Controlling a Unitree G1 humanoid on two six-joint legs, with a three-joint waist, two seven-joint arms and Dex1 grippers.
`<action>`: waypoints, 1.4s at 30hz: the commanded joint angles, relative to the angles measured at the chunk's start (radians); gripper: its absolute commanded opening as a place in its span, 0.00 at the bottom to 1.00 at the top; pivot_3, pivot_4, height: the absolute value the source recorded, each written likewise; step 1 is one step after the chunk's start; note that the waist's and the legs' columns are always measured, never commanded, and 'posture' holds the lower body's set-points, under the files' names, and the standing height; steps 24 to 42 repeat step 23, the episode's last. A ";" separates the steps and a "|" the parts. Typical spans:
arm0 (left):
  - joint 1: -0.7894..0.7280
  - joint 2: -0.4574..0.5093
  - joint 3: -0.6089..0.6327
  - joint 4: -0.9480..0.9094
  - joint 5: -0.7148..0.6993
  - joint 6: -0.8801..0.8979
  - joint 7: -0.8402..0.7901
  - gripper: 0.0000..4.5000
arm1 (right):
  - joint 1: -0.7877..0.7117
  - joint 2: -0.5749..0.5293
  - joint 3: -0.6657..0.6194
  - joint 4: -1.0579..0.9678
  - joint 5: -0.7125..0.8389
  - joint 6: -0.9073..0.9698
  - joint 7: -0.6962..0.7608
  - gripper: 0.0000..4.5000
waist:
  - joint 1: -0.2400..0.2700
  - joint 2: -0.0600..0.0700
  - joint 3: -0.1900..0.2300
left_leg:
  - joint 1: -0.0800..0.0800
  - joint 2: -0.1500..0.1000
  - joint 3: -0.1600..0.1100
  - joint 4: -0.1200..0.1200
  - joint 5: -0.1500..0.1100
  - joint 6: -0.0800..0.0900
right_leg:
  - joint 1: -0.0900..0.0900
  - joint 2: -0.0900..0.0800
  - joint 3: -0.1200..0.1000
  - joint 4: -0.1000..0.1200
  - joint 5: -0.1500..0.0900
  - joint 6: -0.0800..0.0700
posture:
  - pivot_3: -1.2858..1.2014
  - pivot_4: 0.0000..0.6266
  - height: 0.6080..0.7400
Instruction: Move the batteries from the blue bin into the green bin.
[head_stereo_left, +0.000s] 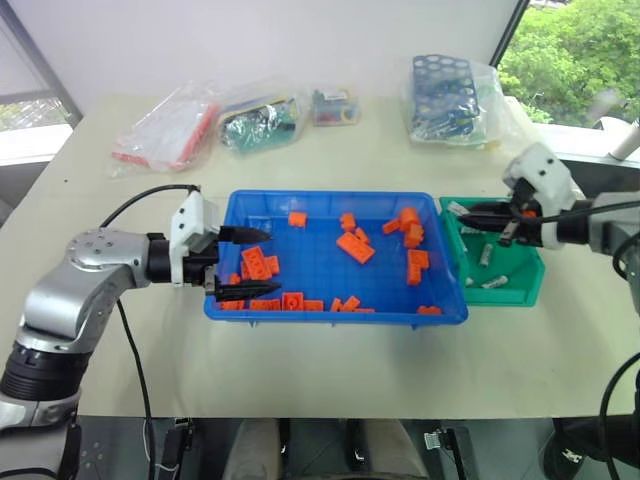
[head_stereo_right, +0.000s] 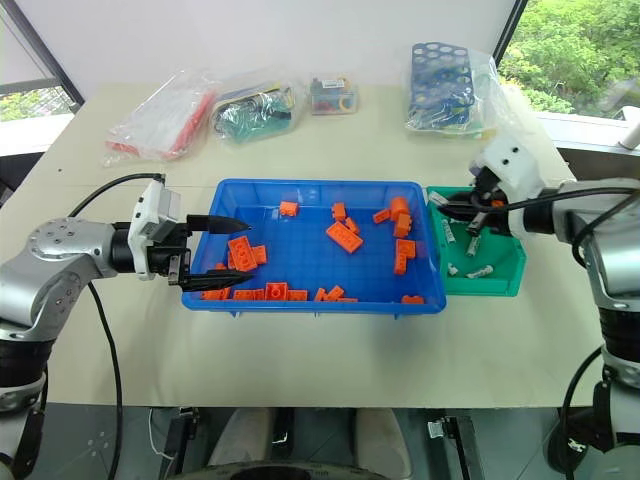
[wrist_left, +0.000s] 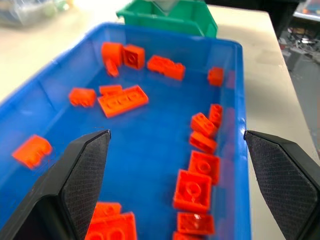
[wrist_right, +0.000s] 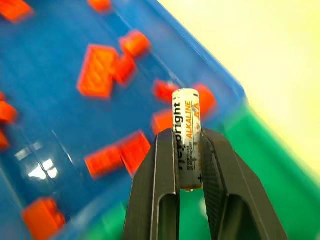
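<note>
Batteries: one AA cell (wrist_right: 187, 138), silver-grey with orange lettering, is clamped between the two black fingers of the right gripper (wrist_right: 189, 150); its printed end projects past the fingertips. In the head views this gripper (head_stereo_left: 470, 214) is seen over the inner, blue-bin side of the green bin (head_stereo_left: 527, 290), pointing toward the robot's left. Further batteries (head_stereo_left: 494, 282) are seen lying on the green bin's floor, a few of them, loose and at differing angles; an exact count cannot be told.

Green bin: small, sloped-sided, set on the table directly against the right short wall of the blue bin (head_stereo_left: 330, 314).

Blue bin: wide shallow tray at table centre. Contents seen are orange bricks (head_stereo_left: 355, 247), scattered in several groups: a row along the near wall, a cluster by the left wall, single pieces and a small pile toward the right end. No silver cylinder can be made out among them.

Left gripper (head_stereo_left: 250, 263): fingers spread wide, nothing between them, held at the left short wall of the blue bin and pointing across it toward the green bin. In the left wrist view its textured pads (wrist_left: 85, 180) are seen well apart above the tray's interior.

Table (head_stereo_left: 330, 370): pale surface. Along its far edge are laid clear plastic bags (head_stereo_left: 170, 128) of assorted parts and a bagged blue perforated rack (head_stereo_left: 445, 97).
</note>
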 joint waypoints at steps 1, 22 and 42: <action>-0.012 0.015 0.045 0.015 -0.013 -0.016 -0.010 1.00 | 0.078 -0.005 -0.090 -0.006 0.005 0.025 -0.073 0.05 | -0.001 0.000 0.000 | 0.000 0.000 0.000 0.000 0.000 0.000 | 0.000 0.000 0.000 0.000 0.000 0.000 | 0.52 0.24 1.00; -0.029 0.168 0.238 0.261 -0.048 0.010 -0.083 1.00 | 0.354 -0.217 -0.467 0.400 0.202 -0.339 0.385 0.65 | -0.008 0.000 0.000 | 0.003 0.000 0.001 -0.001 0.000 0.000 | 0.002 0.003 0.001 0.000 0.000 0.001 | 0.52 0.24 1.00; -0.033 0.165 0.243 0.270 -0.048 0.005 -0.079 1.00 | 0.359 -0.216 -0.455 0.409 0.193 -0.359 0.390 0.65 | -0.008 0.000 0.000 | 0.003 0.000 0.001 -0.001 0.000 0.000 | 0.002 0.003 0.001 0.000 0.000 0.001 | 0.52 0.24 1.00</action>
